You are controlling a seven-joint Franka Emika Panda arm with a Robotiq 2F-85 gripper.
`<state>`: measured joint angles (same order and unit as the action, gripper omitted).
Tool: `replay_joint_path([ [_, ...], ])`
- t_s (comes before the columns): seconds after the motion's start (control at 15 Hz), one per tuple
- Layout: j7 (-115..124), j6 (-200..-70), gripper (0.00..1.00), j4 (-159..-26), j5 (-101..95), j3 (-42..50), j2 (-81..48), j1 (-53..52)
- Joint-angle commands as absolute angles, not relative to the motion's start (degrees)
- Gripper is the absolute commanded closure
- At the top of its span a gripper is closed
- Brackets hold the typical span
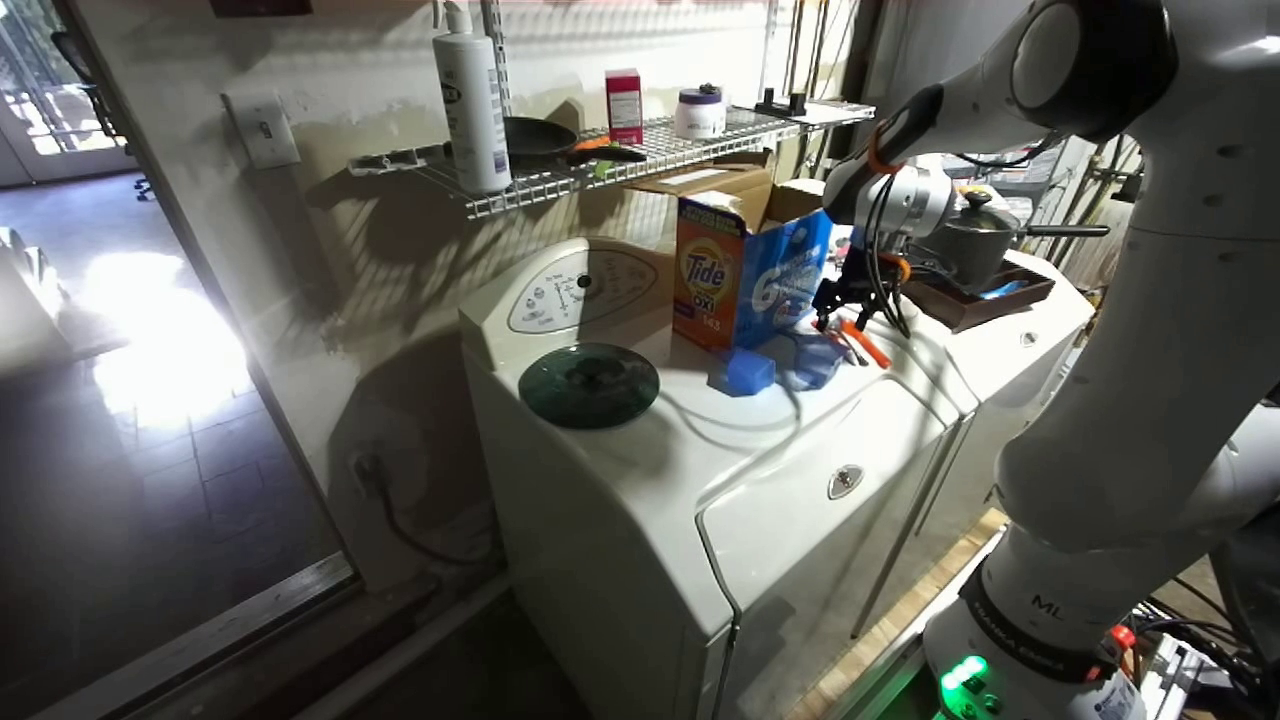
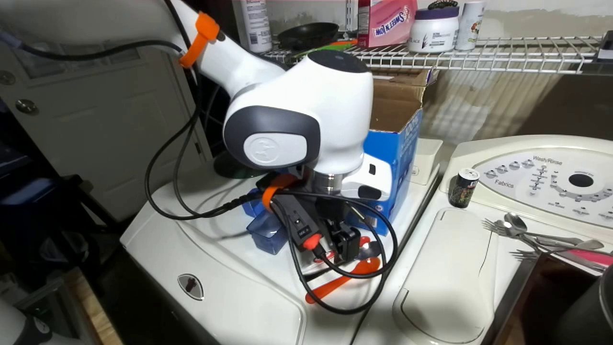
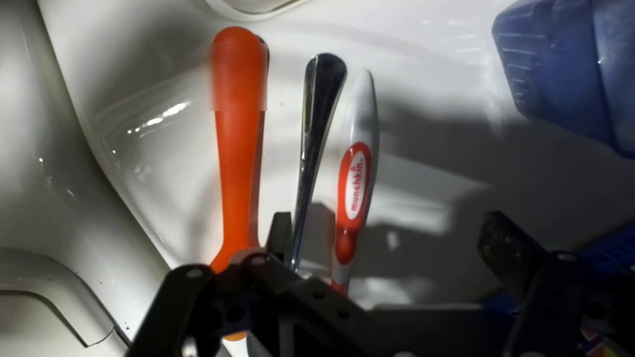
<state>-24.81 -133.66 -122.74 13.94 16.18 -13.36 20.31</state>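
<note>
Gripper [image 3: 389, 235] spread, Munchkin utensil [image 3: 354, 188] in the gap

The two fingers stand wide apart. In the wrist view the Munchkin utensil shows between them, a metal spoon [image 3: 321, 94] runs just beside one fingertip, and an orange spoon [image 3: 235, 148] lies on that finger's outer side — clearance I cannot tell. Blue plastic containers [image 3: 550, 69] stand near.

Lettering reads "munchkin" on the red-and-white handle, "Tide" and "OXI" on an orange-and-blue box [image 1: 705, 275], "Sweet'N Low" on a pink box [image 2: 390, 21], "Wash/Rinse" and "Fabrics" on a control panel [image 2: 550, 179]. The utensils rest on a glossy white laundry appliance [image 1: 650, 480] — a wire shelf [image 2: 527, 62] runs above.
</note>
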Motion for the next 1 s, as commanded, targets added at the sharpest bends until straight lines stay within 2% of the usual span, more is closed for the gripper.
replay_joint_path([
  [0.0,-27.77,-135.11,0.27,-120.92,16.25,14.11,-15.98,22.22],
  [0.07,-27.88,-135.21,0.34,-120.81,16.16,13.85,-16.29,22.44],
  [0.33,-28.4,-135.17,0.44,-120.49,15.99,12.96,-17.12,23.19],
  [0.47,-28.55,-135.02,0.7,-120.33,15.82,12.75,-17.33,23.46],
  [0.53,-28.49,-135.06,0.72,-120.28,15.75,12.68,-17.45,23.57],
  [0.67,-28.28,-134.89,0.39,-120.12,15.65,12.58,-17.64,23.74],
  [0.8,-28.18,-134.78,0.34,-119.94,15.62,12.57,-17.83,23.88],
  [0.93,-28.03,-134.69,0.19,-119.7,15.61,12.58,-18.09,24.09],
])
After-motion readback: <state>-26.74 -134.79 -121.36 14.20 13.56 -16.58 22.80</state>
